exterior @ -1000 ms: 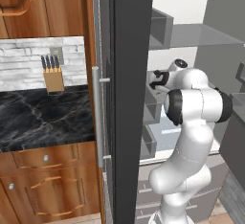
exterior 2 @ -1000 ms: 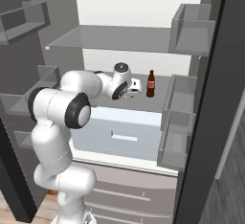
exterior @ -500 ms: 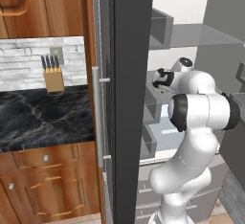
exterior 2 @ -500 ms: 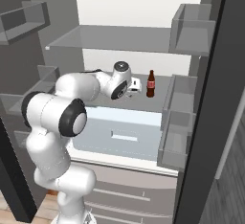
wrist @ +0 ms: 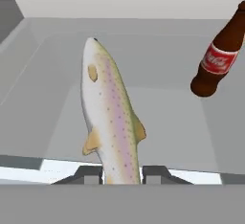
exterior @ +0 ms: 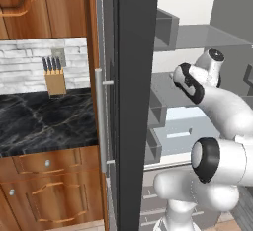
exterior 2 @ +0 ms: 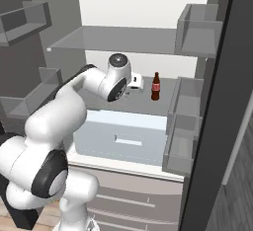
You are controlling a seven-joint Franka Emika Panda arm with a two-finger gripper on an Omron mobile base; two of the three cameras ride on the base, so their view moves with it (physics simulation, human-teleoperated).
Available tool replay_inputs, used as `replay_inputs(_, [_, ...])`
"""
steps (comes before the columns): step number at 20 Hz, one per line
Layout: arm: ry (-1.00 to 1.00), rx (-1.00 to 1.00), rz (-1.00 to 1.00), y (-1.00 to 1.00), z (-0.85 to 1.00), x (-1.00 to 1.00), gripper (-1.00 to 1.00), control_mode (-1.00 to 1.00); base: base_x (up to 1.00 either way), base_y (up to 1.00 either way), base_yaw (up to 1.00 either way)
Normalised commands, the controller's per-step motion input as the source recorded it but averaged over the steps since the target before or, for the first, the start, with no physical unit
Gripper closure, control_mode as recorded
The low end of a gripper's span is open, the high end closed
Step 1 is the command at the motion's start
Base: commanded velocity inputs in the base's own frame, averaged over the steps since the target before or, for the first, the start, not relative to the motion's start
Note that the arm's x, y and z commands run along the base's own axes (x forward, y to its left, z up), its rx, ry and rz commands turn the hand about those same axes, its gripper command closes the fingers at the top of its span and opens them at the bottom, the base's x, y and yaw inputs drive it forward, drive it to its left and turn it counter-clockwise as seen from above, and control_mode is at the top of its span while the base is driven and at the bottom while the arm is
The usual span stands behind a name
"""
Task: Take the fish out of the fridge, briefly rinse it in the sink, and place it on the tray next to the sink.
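1. Fridge point(exterior 2: 207, 141) stands open; grey shelf across frame centre.
2. Gripper point(wrist: 122, 174) at bottom centre of hand view, fingers narrowed on either side of the fish point(wrist: 109, 115) tail; contact appears firm.
3. Fish runs up toward upper left, lying on shelf.
4. Cola bottle point(wrist: 218, 55) at upper right, apart.

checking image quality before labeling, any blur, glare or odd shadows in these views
Hand view: sharp, flat even light, no glare; the fish shows crisp spots and runs down between the gripper tips, and the bottle appears tilted. Left base view: the dark fridge door blocks the middle. Right base view: soft, shelves lightly shaded, the bottle is small but clear.
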Motion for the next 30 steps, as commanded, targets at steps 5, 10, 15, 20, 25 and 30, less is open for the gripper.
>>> replay_inputs(5, [-0.11, 0.05, 0.00, -0.02, 0.51, -1.00, 1.00, -1.00, 0.00, 0.00, 0.00])
replay_inputs(10, [-0.03, 0.01, 0.00, 0.00, 0.23, -1.00, 1.00, -1.00, 0.00, 0.00, 0.00])
replay_inputs(15, [-0.14, -0.16, 0.04, 0.38, 0.09, -1.00, 1.00, -1.00, 0.00, 0.00, 0.00])
replay_inputs(20, [-0.38, -0.23, 0.15, 0.60, 0.55, -0.99, 1.00, -1.00, 0.00, 0.00, 0.00])
replay_inputs(25, [-0.02, -0.02, 0.30, 0.18, 0.05, -0.59, 1.00, 1.00, -0.29, 0.03, 0.29])
replay_inputs(30, [0.00, 0.00, 0.00, 0.00, 0.00, 0.00, 1.00, 1.00, -0.23, 0.00, 0.91])
